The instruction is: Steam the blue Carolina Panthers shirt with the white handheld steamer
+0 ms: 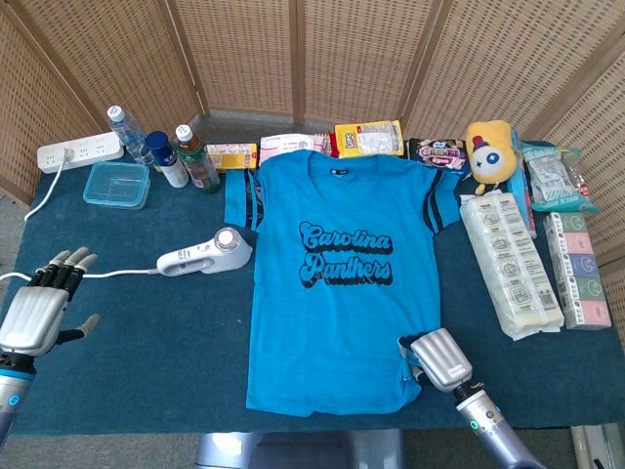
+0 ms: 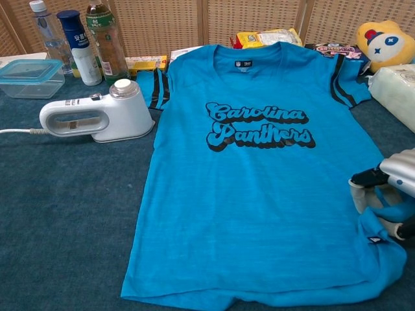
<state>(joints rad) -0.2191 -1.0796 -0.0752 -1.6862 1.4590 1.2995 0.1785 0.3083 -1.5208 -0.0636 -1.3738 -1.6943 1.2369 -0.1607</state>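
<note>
Blue knit shirt [image 1: 337,293] lies flat on the carpeted bench [image 1: 137,342], its lower hem corner bunched in the right hand [image 1: 437,359], which grips it. Smooth white steamer [image 1: 205,253] rests just beside the sleeve. Left hand [image 1: 41,303] hovers empty, fingers spread.

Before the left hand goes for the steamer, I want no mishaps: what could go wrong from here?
1. The right hand holds the shirt by its lower corner, and the fabric is bunched there; pulling further could wrinkle or drag it.
2. The steamer has a cord running across the table past the left hand; the fingers could snag it.
3. Bottles stand just behind the steamer; a wide lift could topple them.
</note>
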